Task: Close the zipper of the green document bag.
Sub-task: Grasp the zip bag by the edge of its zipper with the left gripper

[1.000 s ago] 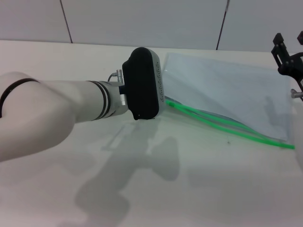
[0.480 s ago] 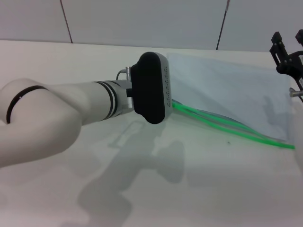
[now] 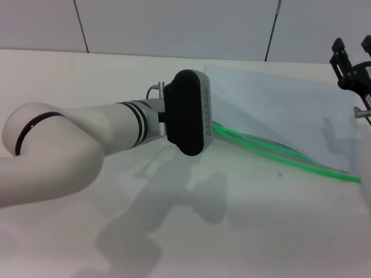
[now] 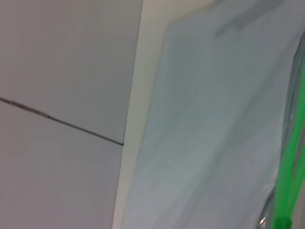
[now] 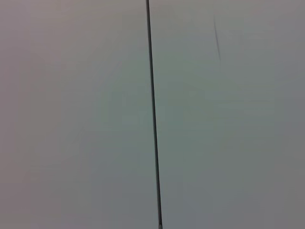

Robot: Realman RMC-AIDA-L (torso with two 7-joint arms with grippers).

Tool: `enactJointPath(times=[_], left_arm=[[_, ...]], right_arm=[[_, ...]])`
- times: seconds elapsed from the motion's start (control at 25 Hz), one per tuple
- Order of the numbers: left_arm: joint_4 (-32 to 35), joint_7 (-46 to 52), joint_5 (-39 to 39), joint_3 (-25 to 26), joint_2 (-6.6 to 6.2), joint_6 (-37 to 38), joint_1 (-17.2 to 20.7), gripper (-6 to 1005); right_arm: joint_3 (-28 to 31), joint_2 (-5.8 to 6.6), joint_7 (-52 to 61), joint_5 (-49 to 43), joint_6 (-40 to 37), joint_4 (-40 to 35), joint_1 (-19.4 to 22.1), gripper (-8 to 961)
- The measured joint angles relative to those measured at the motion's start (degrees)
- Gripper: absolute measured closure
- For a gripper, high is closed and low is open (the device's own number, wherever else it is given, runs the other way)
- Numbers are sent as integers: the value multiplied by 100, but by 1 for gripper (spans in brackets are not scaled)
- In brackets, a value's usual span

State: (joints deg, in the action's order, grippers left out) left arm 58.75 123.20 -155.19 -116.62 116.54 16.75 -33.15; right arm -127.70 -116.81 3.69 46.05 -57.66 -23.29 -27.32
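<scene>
The green document bag (image 3: 278,110) lies flat on the white table, at the right and towards the far edge. Its zipper (image 3: 278,155) runs along the near long edge as two bright green strands that lie apart from each other. My left arm's black wrist housing (image 3: 188,113) hangs over the zipper's left end and hides the fingers behind it. In the left wrist view the bag (image 4: 214,119) fills the right part of the frame, and the green strands meet at a small green piece (image 4: 282,222). My right gripper (image 3: 353,55) hangs raised at the far right, open and holding nothing.
The white table (image 3: 174,231) stretches towards me, with the left arm's shadow on it. A grey panelled wall (image 3: 174,23) rises behind the table. The right wrist view shows only that wall (image 5: 95,114).
My left arm has moved a little to the right and turned its wrist housing, now over the zipper's left end. The bag and the right gripper have stayed put.
</scene>
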Motion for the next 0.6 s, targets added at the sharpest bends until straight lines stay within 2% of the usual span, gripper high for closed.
enactJointPath(times=[0.6], left_arm=[[-176,24,16,-190,9,-284,-123,214]], right_arm=[[0,0,12,0,0,-9,-19,347]])
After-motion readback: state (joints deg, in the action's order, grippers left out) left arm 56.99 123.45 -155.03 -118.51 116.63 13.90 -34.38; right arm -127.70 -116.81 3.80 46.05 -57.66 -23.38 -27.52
